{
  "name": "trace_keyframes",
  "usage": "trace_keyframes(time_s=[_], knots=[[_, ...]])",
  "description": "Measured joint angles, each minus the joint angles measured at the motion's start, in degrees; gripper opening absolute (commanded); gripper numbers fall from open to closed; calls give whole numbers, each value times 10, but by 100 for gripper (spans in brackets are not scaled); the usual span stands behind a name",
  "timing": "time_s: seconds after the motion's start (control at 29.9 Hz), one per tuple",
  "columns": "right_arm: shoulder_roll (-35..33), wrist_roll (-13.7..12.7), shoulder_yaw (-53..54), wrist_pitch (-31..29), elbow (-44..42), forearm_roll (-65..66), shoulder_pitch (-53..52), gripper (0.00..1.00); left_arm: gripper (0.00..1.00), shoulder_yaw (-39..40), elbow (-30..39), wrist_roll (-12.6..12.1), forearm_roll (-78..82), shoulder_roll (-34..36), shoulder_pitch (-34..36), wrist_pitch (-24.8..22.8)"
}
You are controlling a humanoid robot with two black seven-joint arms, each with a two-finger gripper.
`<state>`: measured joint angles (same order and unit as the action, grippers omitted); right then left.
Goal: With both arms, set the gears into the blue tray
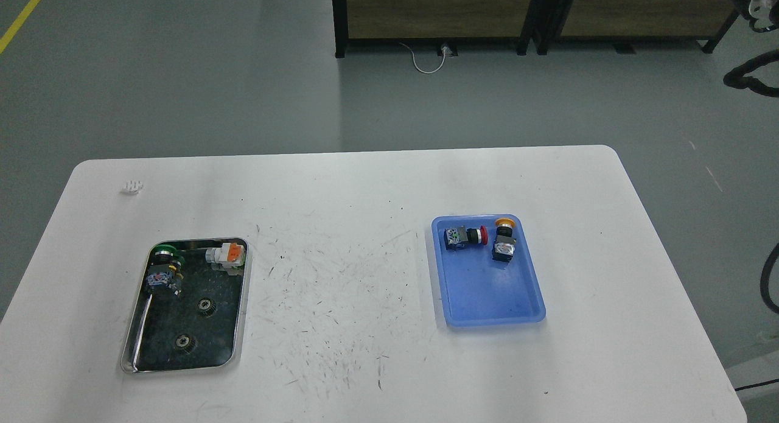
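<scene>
Two gears lie in the shiny metal tray (241,301) at the table's left: one gear (207,305) near the tray's middle, the other gear (184,342) closer to its front. The blue tray (487,292) sits right of the table's centre, with most of its floor bare. Neither gripper shows. My left arm is out of view. Of my right arm, only dark parts (750,76) show at the upper right edge.
The blue tray's far end holds a red-capped switch (465,235) and a yellow-capped switch (504,241). The metal tray's far end holds a green-capped switch (163,269) and an orange-and-white part (226,255). A small white piece (132,186) lies at the table's far left.
</scene>
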<state>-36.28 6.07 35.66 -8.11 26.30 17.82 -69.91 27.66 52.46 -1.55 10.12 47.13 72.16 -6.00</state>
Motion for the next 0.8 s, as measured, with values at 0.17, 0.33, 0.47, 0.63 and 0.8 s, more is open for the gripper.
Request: trace_keyframes(time_s=[0.17,0.33,0.47,0.63,0.8], knots=[[-25,-6,-8,3,31,-1,2,99,99,-5,13,63,12,16,-66,-102],[-34,-13,-27,4,47,-2,5,99,98,-14,37,86,63,18,-124,-132],[-31,-16,-35,6,43,-1,0,99,99,-15,91,105,122,18,-183,-133],[-31,-17,-55,7,34,-1,-18,99,99,-15,148,110,176,18,-267,-130],[-32,-17,-63,10,30,-1,-23,99,98,-14,173,114,226,11,-345,-109]])
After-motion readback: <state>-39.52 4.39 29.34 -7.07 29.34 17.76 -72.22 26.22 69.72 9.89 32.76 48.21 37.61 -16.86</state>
